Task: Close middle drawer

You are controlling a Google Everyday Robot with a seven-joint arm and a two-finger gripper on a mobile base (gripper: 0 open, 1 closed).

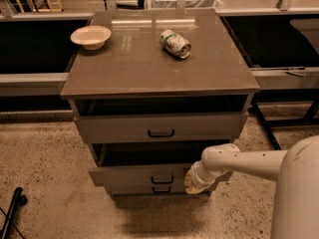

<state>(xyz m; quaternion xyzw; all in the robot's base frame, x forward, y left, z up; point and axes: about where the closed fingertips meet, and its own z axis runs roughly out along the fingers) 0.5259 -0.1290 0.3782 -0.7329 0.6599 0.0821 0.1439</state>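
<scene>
gripper (193,182) low at right end of middle drawer (134,175) front, arm (244,161) stretched in from right. top drawer (114,128) also pulled out, less far. floor (50,183) left of gripper free. bowl (90,36), can (175,43) on cabinet top, well apart.
</scene>
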